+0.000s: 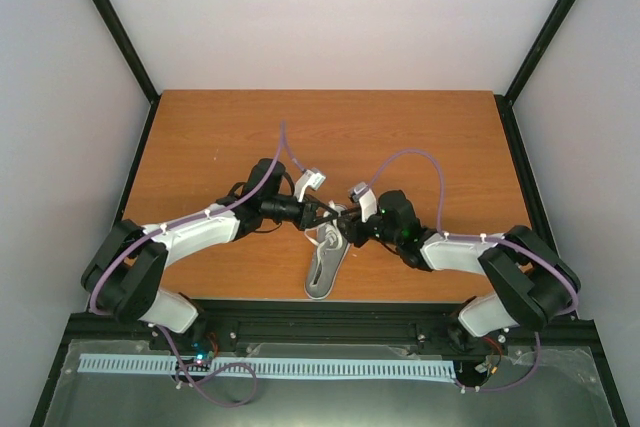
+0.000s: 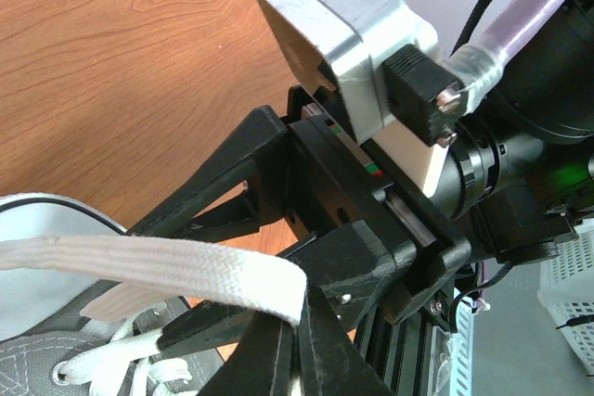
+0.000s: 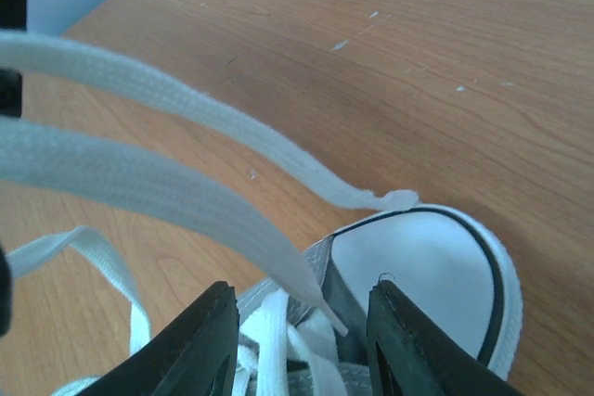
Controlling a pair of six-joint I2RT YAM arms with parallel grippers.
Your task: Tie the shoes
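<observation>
A wooden table (image 1: pixel 220 137) of warm orange-brown colour, with visible grain and some small pale marks, stands between plain white walls (image 1: pixel 330 17) under soft, even light. Black frame posts (image 1: pixel 111 19) rise at its back corners, and a black rail (image 1: pixel 330 325) runs along its near edge. Before this rail a white slotted strip (image 1: pixel 300 368) lies on a shiny grey surface (image 1: pixel 350 402)

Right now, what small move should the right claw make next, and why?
Probably shut the right claw: the lace passes between its open jaws above the shoe, not yet pinched, while the left claw holds it.
</observation>
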